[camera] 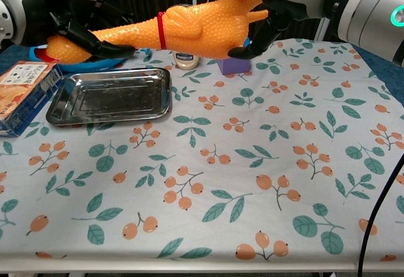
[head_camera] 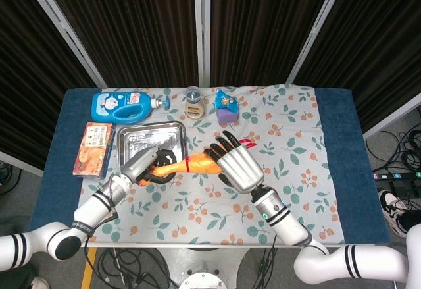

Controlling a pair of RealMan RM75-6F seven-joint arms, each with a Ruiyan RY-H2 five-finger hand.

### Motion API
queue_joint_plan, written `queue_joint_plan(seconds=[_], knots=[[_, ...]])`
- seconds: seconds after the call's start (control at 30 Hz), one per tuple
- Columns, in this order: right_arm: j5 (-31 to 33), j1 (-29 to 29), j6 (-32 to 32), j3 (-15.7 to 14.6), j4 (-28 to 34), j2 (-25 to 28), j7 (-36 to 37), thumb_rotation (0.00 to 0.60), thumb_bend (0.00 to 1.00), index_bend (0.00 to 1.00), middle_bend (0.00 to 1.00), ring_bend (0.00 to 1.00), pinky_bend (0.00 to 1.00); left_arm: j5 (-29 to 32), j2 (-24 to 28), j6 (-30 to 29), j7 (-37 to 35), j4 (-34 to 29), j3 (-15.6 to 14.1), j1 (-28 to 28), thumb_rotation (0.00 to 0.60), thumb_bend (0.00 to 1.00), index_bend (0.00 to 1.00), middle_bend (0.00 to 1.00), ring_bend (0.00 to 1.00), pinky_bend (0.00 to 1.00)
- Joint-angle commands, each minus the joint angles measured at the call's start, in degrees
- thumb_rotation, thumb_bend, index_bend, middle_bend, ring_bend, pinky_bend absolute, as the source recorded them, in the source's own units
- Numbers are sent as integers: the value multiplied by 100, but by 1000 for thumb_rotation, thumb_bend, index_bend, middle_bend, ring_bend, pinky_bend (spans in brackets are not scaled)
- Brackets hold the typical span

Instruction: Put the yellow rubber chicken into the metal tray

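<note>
I am grasping the yellow rubber chicken with my left hand and right hand, holding it lengthwise above the metal tray.

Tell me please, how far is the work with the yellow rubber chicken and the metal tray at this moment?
Done: the yellow rubber chicken is lifted off the table. In hand: the left hand holds its head end and the right hand holds its body end, so it hangs in the air beside and above the metal tray. Left: the tray holds nothing yet; the chicken must still go over it, down and be released.
</note>
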State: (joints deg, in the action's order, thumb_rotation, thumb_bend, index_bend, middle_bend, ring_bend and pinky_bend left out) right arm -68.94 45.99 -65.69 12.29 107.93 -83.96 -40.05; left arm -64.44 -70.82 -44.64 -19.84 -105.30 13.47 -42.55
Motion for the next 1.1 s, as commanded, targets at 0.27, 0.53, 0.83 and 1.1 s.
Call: queue_joint_plan(seconds=[0.27, 0.53, 0.83, 1.1], knots=[[-47, -21, -66, -17, -8, 39, 36, 600, 0, 0, 151, 85, 88, 54, 18, 37, 16, 7, 5, -12, 600, 803, 780, 850, 779, 867], [-11, 8, -2, -91, -43, 2, -35, 600, 0, 40, 260, 103, 87, 118, 20, 109, 22, 38, 37, -61, 600, 803, 781, 850, 779, 867], [222, 151, 46, 49, -257, -231, -100, 600, 211, 379, 488, 232, 87, 73, 49, 55, 96, -65, 19, -42, 600, 803, 780, 850, 779, 867], [253, 215, 37, 73, -360, -341, -88, 600, 411, 545, 594, 314, 91, 19, 72, 33, 98, -124, 31, -39, 600, 803, 780, 850, 779, 867]])
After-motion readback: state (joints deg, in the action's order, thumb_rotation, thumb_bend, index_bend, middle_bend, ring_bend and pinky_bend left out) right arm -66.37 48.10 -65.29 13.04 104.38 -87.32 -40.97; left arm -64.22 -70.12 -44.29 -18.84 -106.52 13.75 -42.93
